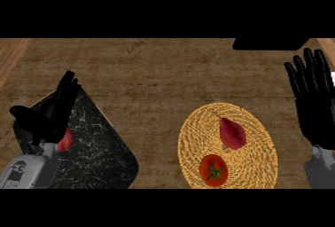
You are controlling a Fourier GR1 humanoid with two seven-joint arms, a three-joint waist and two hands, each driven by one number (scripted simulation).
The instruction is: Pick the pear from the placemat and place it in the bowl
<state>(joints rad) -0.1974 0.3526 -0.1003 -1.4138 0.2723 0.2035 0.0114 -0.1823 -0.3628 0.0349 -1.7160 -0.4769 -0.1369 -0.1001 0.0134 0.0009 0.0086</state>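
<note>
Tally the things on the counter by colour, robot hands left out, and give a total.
Red: 3 — tomato, elongated red piece beside it, red item partly hidden by the left robot hand
Yellow: 1 — woven placemat
Black: 2 — dark speckled mat, object at the top edge
White: 1 — bowl at the right edge
Total: 7

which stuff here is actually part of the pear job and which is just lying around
Part of the job:
- red pear, on the woven placemat
- woven placemat
- white bowl

Just lying about:
- tomato, on the woven placemat
- black object at the top edge
- right hand, resting open at the right
</note>
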